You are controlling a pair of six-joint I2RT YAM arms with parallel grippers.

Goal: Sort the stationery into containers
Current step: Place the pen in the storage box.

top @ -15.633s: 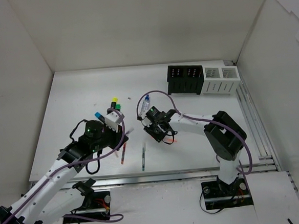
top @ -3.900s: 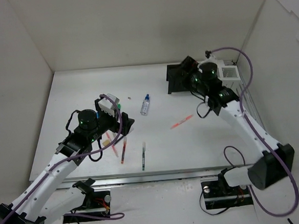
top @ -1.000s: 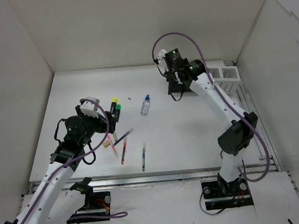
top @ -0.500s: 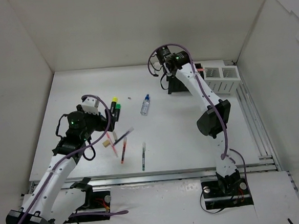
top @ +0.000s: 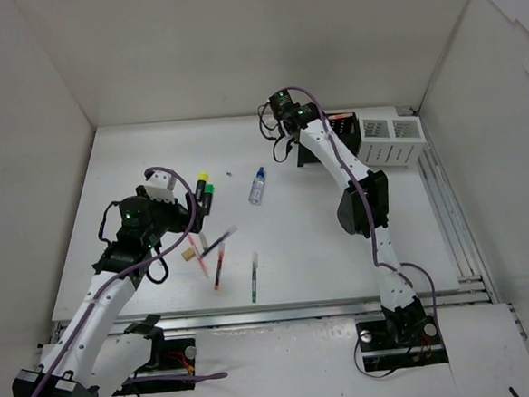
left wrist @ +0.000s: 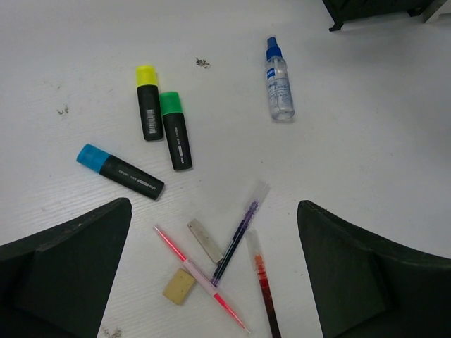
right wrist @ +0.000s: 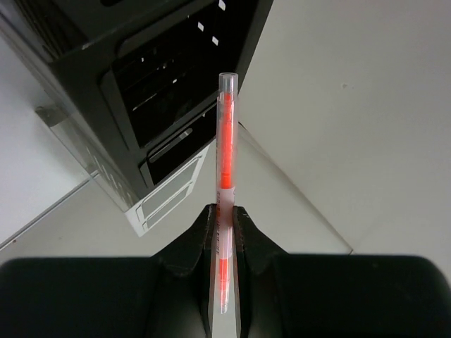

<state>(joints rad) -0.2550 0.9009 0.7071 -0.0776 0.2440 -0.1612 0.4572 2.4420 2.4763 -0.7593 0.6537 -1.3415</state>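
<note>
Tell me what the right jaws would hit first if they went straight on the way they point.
Probably the black organiser: the orange pen in the right jaws leads, its tip by the organiser's edge, though depth is unclear.

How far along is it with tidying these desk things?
Barely started: nothing shows inside the white bins. In hand: the right claw grips an orange pen at the black organiser. Left to sort: highlighters, pens, erasers and a bottle, near the open left claw.

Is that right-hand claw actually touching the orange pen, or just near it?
Touching. The right wrist view shows the right gripper closed on the orange pen, pressed against both of its sides with no gap.
</note>
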